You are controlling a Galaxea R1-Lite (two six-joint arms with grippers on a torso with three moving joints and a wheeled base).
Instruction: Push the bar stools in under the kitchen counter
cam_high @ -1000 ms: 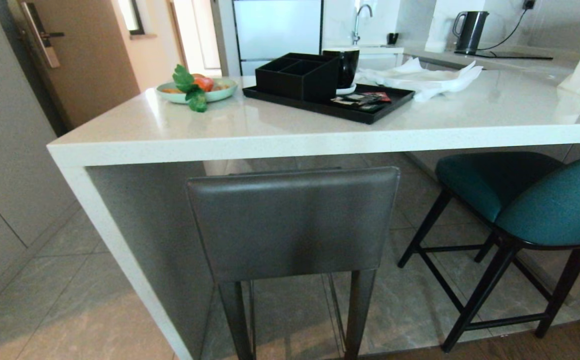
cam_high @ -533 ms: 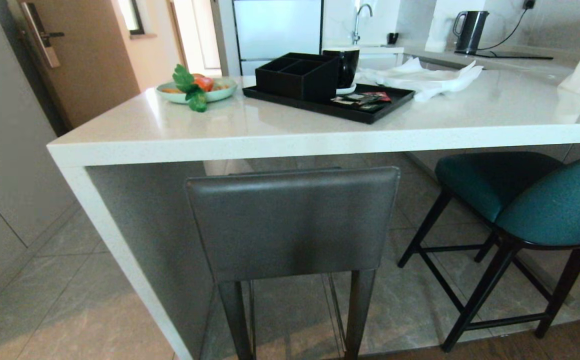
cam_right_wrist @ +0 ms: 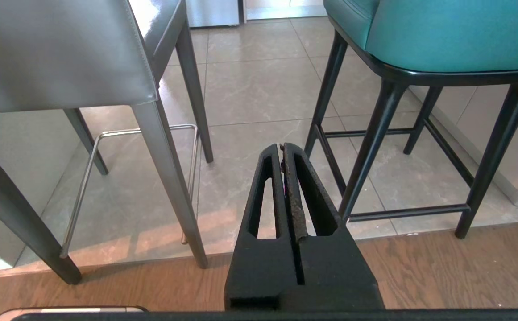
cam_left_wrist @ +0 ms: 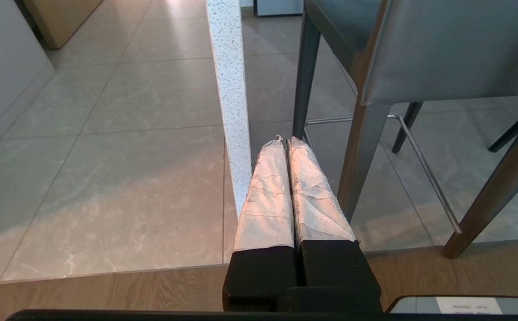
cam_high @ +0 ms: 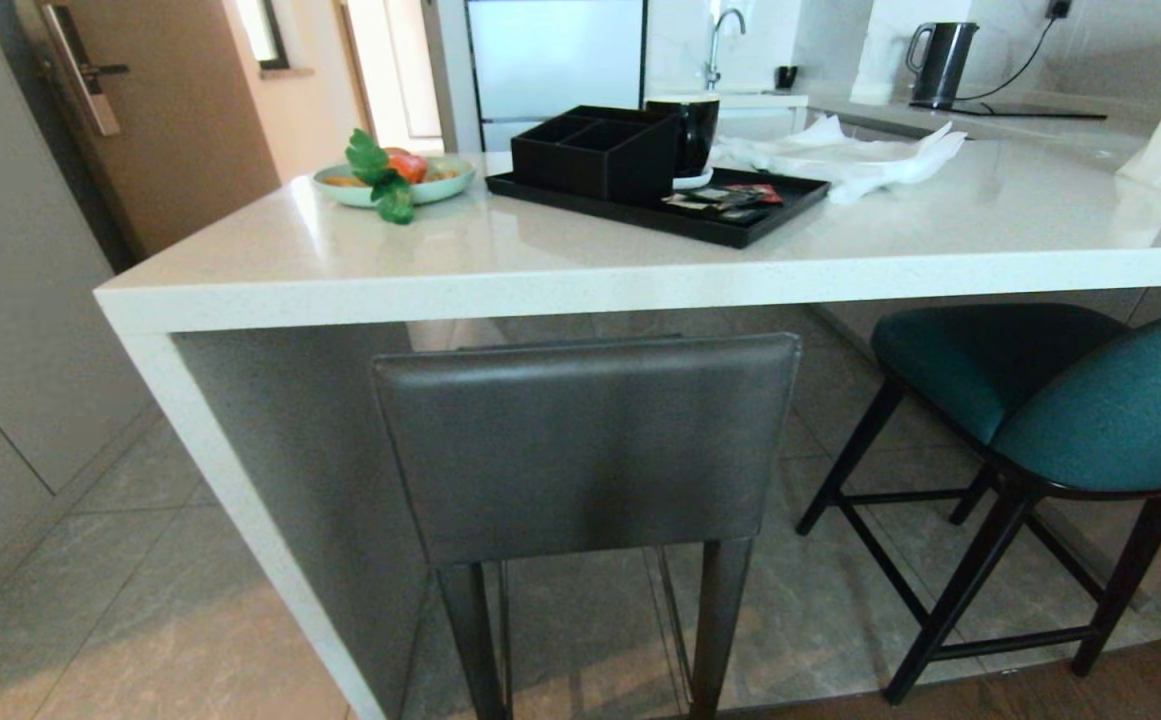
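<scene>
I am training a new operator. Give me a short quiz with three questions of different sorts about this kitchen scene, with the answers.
1. True or false: the grey stool stands left of the teal stool in the head view.
2. Which item sits on the black tray? A) kettle B) black organiser box C) fruit plate
3. Fill in: both the left hand and the right hand are ____ and hold nothing.

Key: 1 true; 2 B, the black organiser box; 3 shut.
</scene>
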